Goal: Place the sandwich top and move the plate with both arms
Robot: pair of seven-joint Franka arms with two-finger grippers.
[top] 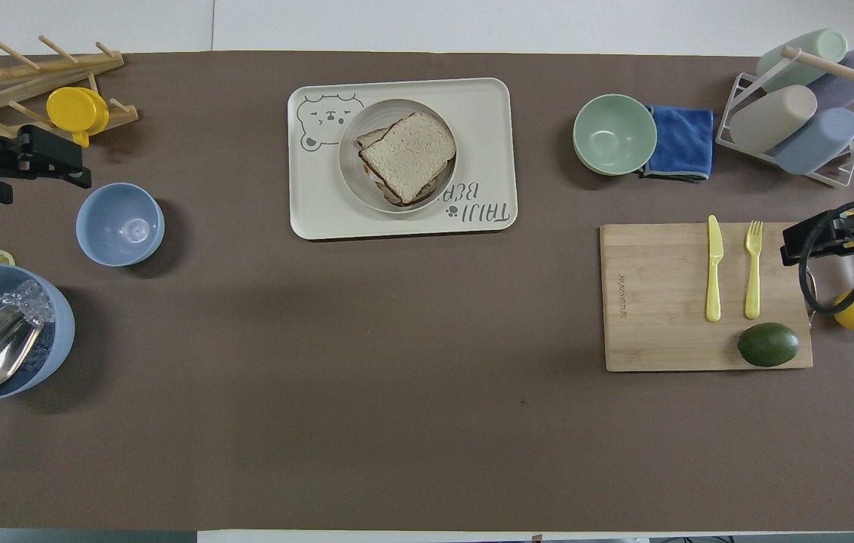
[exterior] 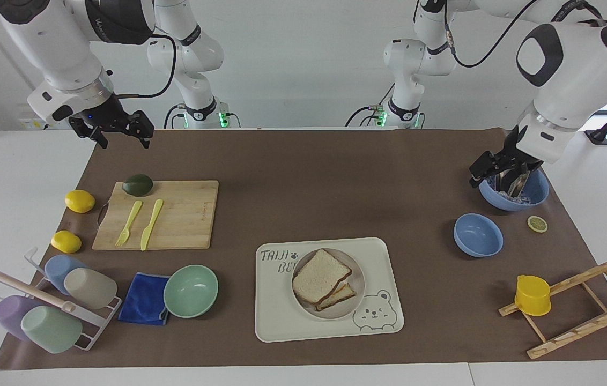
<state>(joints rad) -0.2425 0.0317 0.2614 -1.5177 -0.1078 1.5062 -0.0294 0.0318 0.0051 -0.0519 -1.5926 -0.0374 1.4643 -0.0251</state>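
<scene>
The sandwich top [exterior: 320, 276], a pale slice with brown crust, lies on the stacked sandwich on the round beige plate [exterior: 360, 274], which sits on the cream bear tray [exterior: 381, 254]. A lower slice peeks out under it. It also shows in the overhead view [top: 407, 154] on the plate [top: 348, 162]. My left gripper [exterior: 488, 170] is open and empty, raised high by the small blue bowl, well away from the plate. My right gripper [exterior: 121, 131] is open and empty; it waits raised over the table's edge near the avocado [exterior: 138, 184].
A small blue bowl [exterior: 478, 235] and a lemon slice [exterior: 537, 223] lie by the ice bowl. A wooden rack with a yellow cup [exterior: 532, 295] stands at the left arm's end. A cutting board [exterior: 185, 214], mint bowl [exterior: 191, 290], blue cloth [exterior: 143, 298] and cup rack [exterior: 41, 305] lie at the right arm's end.
</scene>
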